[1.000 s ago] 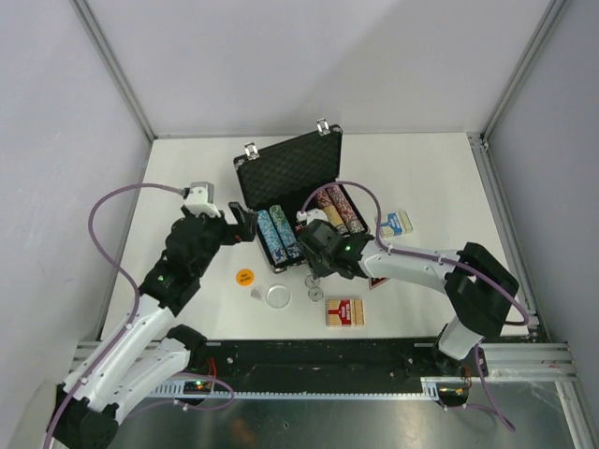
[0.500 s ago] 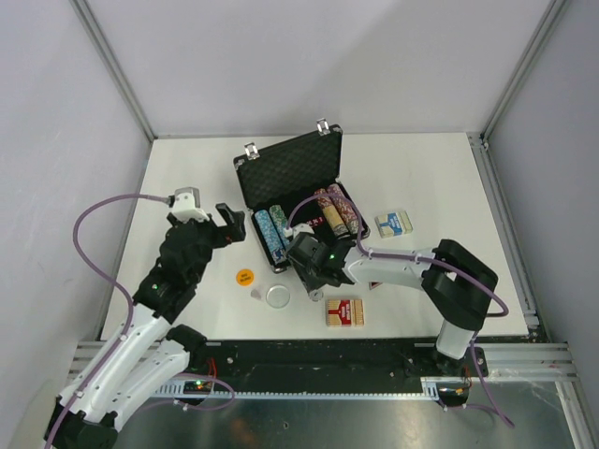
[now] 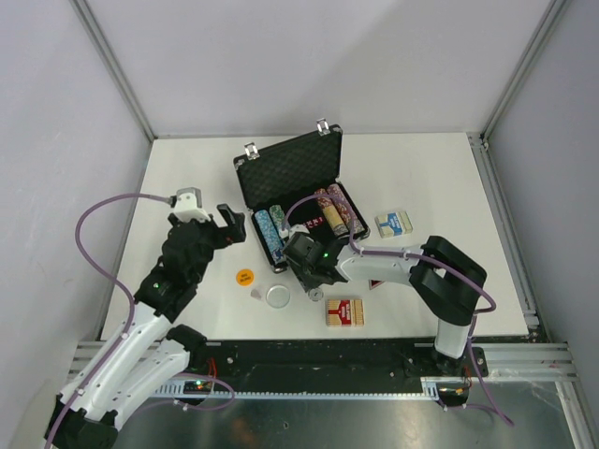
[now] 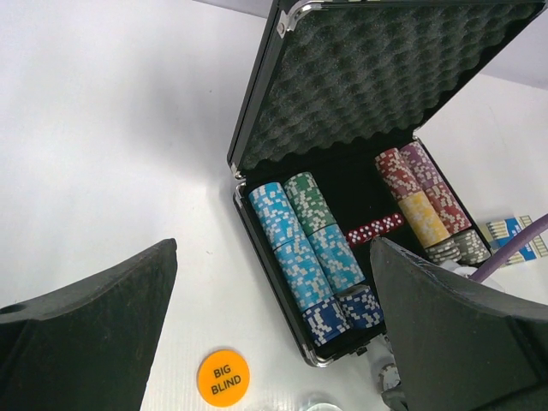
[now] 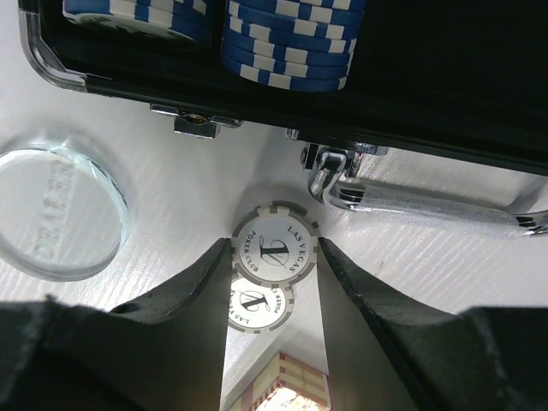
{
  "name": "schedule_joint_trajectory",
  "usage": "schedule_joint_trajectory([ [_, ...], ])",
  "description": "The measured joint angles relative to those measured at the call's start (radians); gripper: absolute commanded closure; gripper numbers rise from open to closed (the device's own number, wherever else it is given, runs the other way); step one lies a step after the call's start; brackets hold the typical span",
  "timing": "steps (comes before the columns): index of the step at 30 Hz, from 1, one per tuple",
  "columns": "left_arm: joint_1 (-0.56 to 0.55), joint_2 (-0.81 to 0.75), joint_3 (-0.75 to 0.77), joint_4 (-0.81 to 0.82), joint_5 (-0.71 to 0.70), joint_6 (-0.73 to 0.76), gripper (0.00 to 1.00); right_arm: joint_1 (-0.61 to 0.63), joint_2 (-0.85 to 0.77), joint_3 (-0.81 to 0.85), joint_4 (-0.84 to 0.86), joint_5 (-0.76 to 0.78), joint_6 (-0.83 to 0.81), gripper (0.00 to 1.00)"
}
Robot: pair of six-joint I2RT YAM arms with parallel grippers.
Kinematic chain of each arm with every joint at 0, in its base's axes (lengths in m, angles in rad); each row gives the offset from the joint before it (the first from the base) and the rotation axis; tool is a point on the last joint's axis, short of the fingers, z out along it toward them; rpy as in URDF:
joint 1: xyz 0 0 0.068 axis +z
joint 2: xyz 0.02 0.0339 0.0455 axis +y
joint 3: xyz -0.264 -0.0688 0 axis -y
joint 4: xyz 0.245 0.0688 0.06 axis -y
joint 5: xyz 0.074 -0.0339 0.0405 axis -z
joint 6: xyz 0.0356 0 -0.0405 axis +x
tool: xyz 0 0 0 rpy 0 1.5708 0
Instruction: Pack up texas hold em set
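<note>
Hovering over the worktop (image 3: 187, 178) left of the briefcase (image 3: 288, 173), the left gripper (image 4: 274, 248) has its jaws spread fully apart and holds nothing. The briefcase sits mid-worktop toward the far edge, its foam-lined lid raised and rows of chips (image 4: 300, 248) and red dice (image 4: 374, 229) inside. The right gripper (image 5: 274, 248) is down at the case's near edge beside the handle (image 5: 411, 201), half closed around a white chip (image 5: 274, 259). Its pads seem to press the rim, though contact is hard to confirm. A second chip (image 5: 253, 304) lies just in front, and the clear dealer button (image 5: 56, 214) lies near.
</note>
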Motion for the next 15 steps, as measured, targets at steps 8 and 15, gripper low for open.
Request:
schedule_joint_trajectory([
  [8, 0.0, -0.012, -0.009, -0.001, -0.017, 0.001, 0.0, -0.001, 0.004, 0.0, 0.0, 0.007, -0.006, 0.37],
  [15, 0.0, -0.012, -0.009, -0.001, -0.021, 0.003, 0.0, -0.001, 0.004, 0.004, -0.001, 0.02, -0.019, 0.32],
])
